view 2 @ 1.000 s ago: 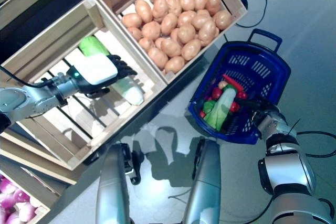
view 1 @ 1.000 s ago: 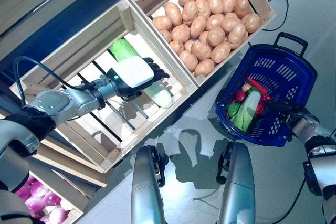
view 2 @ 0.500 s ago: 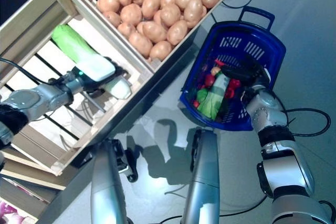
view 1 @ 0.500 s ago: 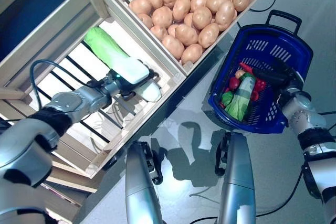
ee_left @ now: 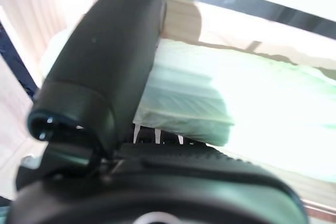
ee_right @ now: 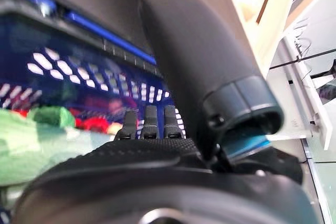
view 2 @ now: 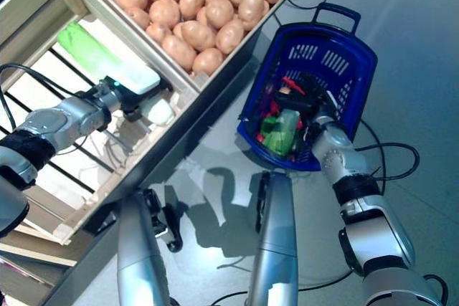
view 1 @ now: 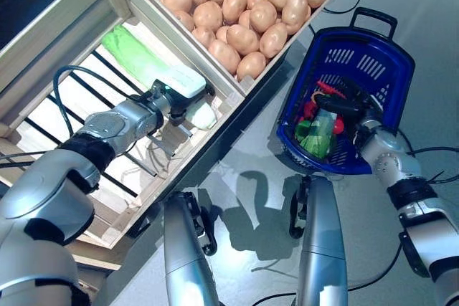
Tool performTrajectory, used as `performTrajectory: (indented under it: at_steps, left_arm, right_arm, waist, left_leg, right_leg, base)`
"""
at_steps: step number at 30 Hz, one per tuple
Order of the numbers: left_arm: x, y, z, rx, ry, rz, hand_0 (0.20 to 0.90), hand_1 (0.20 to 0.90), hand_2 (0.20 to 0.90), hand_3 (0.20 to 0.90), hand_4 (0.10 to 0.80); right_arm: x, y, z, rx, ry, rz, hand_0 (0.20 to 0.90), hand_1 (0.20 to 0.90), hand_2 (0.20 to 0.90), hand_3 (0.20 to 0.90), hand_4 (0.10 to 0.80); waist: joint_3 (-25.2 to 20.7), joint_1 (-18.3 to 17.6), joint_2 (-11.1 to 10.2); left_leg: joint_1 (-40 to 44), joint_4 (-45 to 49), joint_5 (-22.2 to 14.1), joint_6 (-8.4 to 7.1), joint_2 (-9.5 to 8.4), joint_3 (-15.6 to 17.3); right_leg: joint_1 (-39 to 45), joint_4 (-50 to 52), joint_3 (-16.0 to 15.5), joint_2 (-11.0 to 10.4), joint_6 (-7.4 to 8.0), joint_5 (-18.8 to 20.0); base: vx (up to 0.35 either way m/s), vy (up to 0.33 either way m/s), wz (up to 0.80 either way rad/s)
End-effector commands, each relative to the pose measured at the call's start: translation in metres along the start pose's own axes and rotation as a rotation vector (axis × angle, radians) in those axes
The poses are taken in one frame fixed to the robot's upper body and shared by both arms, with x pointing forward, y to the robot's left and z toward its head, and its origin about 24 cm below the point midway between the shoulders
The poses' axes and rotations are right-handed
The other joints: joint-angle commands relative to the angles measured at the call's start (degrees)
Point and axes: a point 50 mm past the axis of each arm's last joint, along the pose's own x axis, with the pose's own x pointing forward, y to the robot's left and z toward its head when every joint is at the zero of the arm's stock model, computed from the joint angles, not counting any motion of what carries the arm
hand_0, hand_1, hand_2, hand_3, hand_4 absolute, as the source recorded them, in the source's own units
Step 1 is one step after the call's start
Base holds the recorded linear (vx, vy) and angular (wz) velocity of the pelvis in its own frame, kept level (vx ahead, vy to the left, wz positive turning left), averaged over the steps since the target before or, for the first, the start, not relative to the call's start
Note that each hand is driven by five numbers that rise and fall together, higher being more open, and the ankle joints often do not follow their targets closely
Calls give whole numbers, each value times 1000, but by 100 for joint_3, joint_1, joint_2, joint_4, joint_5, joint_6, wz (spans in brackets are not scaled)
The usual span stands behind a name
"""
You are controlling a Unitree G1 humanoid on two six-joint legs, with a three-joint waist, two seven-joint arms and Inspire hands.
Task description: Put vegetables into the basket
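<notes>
Left wrist view shows the left hand (ee_left: 105,93) open around the pale end of the cabbage (view 1: 143,62), thumb across the top and fingers (ee_left: 157,136) beneath — the cabbage lies in the slatted wooden crate (view 1: 43,55), next to the crate of potatoes (view 1: 244,5). The right hand (view 2: 312,116) is open over the blue basket (view 2: 344,41), with vegetables already inside. To do the step well, the robot would likely need a firm wrap near the cabbage's middle before lifting — a grip at the end may let it tip — then clear the crate wall.
</notes>
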Motion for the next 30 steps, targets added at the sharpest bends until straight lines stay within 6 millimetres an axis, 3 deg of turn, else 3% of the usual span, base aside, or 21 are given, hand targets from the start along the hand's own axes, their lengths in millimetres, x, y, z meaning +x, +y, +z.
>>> performTrajectory:
  at_steps: [1, 11, 15, 21, 25, 30]
  left_arm:
    - [-7, -16, -37, -47, 250, -110, 300, 300, 300, 300, 400]
    - [-27, -54, -46, -104, 279, -241, 300, 300, 300, 300, 400]
    - [-31, -61, -42, -129, 253, -184, 300, 300, 300, 300, 400]
    - [-32, -50, -40, -242, 218, 5, 300, 300, 300, 300, 400]
    - [-28, -28, -31, -473, 172, 241, 300, 300, 300, 300, 400]
    - [-30, -23, -14, -768, 85, 396, 300, 300, 300, 300, 400]
  right_arm:
    - [-3, 32, 40, 104, -228, 144, 900, 900, 900, 900, 800]
    - [-5, 34, 28, 106, -209, 159, 900, 900, 900, 900, 800]
    - [-5, 38, 23, 101, -190, 171, 900, 900, 900, 900, 800]
    - [-7, 42, 14, 81, -171, 199, 900, 900, 900, 900, 800]
    - [-10, 44, 1, 17, -151, 194, 900, 900, 900, 900, 800]
    - [-15, 44, -12, -75, -154, 200, 900, 900, 900, 900, 800]
  waist:
    - [45, -174, -132]
    - [-238, -108, -100]
    - [-325, -62, -94]
    - [-464, 26, -84]
    - [-612, 145, -97]
    - [-858, 304, -145]
  left_leg:
    - [-21, -713, -3, -18, 10, -108]
    - [966, -1516, 268, 7, 25, 157]
    - [1532, -2103, 518, -21, 3, 344]
    - [2316, -3054, 889, -36, -63, 548]
    - [2949, -3787, 1132, -10, -145, 648]
    - [3681, -4642, 1433, 47, -268, 748]
  right_leg:
    - [338, -60, 69, -467, 44, -109]
    - [1413, -960, -215, -505, 58, 82]
    - [2008, -1617, -359, -472, 63, 256]
    - [2757, -2503, -487, -426, 33, 513]
    - [3343, -3147, -582, -408, -21, 700]
    - [4055, -3921, -787, -387, -96, 1001]
  base:
    - [0, 0, 0]
    - [51, 3, 4]
    - [44, 6, 0]
    - [39, 15, 7]
    - [45, -5, 13]
    - [35, -28, 6]
